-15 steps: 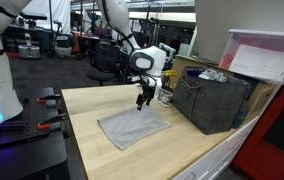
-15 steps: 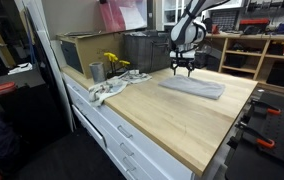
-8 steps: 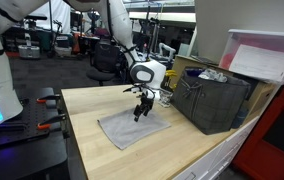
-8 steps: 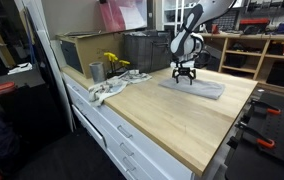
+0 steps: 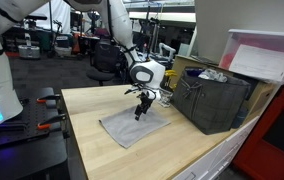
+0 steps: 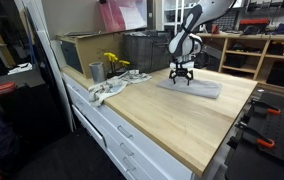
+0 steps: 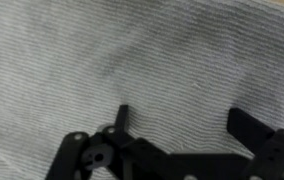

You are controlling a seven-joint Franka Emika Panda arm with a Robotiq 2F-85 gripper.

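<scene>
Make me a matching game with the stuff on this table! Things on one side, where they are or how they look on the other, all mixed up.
1 grey striped cloth
2 black end effector
3 dark grey fabric tote bag
4 silver metal cup

a next to something yellow
b open, low over the cloth
c lying flat on the wooden tabletop
d boxy, standing near the cloth

Pairs: 1-c, 2-b, 3-d, 4-a

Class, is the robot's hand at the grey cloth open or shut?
Open: wrist view shows the hand with fingers wide apart over the cloth.
</scene>
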